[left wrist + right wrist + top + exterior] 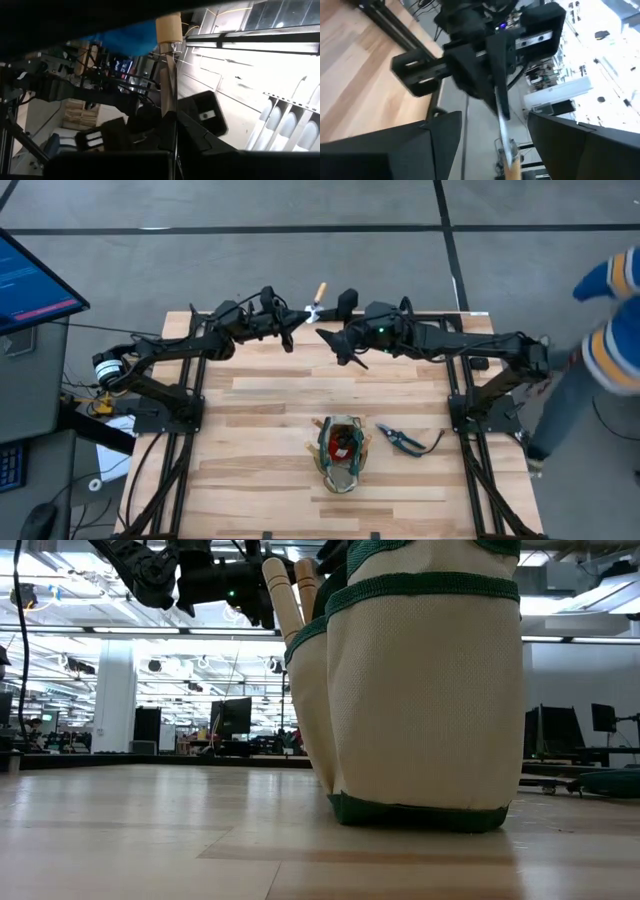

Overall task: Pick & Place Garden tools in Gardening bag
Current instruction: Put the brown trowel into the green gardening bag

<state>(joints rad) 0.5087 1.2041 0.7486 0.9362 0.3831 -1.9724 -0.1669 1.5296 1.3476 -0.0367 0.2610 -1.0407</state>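
Observation:
The gardening bag stands upright on the table's near middle. It fills the low view, with two wooden handles sticking out of its top. A small red object lies inside it. The dark-handled pruning shears lie flat on the table to the bag's right. My left gripper is high over the table's far edge, shut on a silver-headed hand tool. My right gripper is open and empty, close to the tool and facing it. My left gripper pinches the tool's silver metal part between its two fingers. The tool runs on along the fingers, and its wooden handle points away past the fingertips. The tool is lifted clear of the table.
A person in blue sleeves stands beyond the table's right edge. A monitor stands off the left edge. Both arm bases stand at the table's sides. Bare wood lies to the left of the bag.

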